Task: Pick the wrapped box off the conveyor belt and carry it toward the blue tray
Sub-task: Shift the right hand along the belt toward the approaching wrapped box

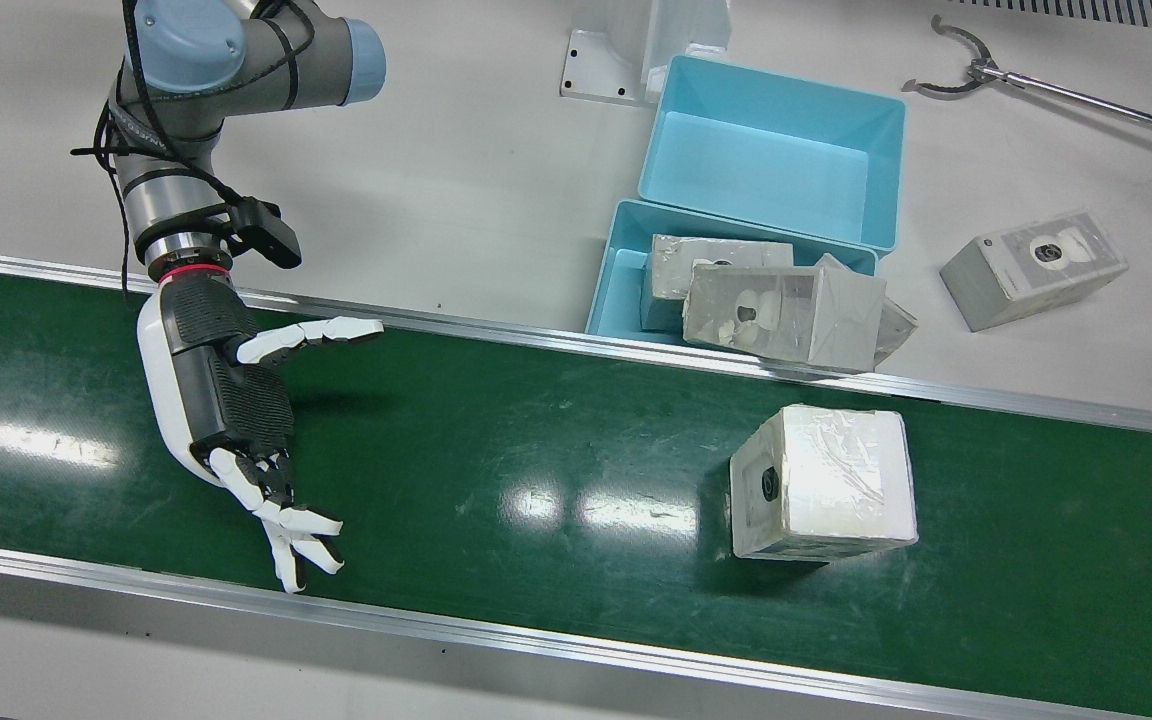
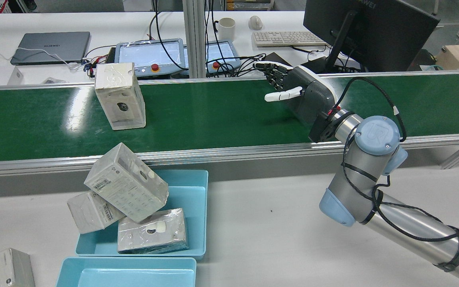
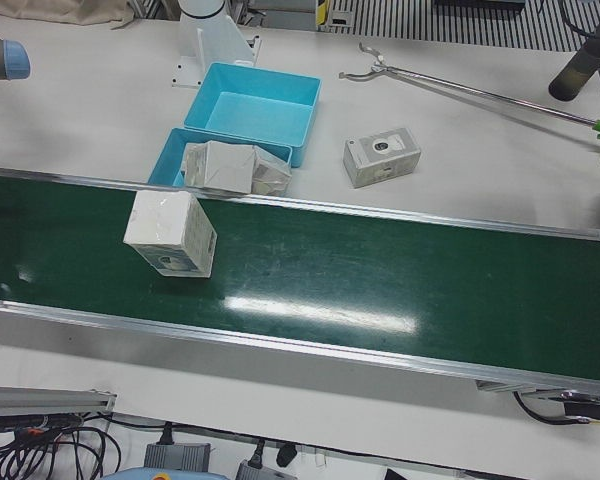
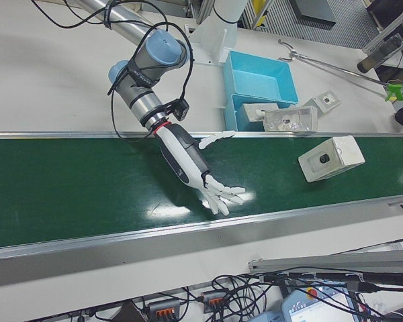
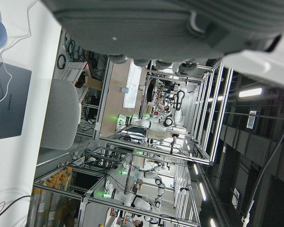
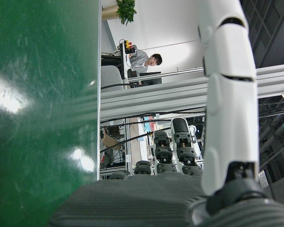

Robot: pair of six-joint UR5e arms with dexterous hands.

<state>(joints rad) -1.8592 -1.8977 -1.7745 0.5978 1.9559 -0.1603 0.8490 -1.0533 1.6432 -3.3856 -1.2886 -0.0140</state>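
The wrapped white box [image 1: 821, 480] stands on the green conveyor belt [image 1: 536, 430], about midway between the belt's rails; it also shows in the rear view [image 2: 120, 95], the left-front view [image 3: 170, 232] and the right-front view [image 4: 330, 157]. My right hand [image 1: 226, 400] hovers over the belt far from the box, open and empty with fingers spread [image 2: 301, 93] [image 4: 188, 161]. A blue tray [image 1: 616, 280] beside the belt holds several wrapped boxes. My left hand [image 5: 170, 28] shows only as a palm in its own view.
An empty second blue tray [image 1: 776, 160] sits behind the first. A loose box [image 1: 1031, 268] lies on the white table, and a long grabber tool [image 1: 966, 70] beyond it. Monitors, cables and a keyboard [image 2: 285, 38] stand behind the belt's far rail.
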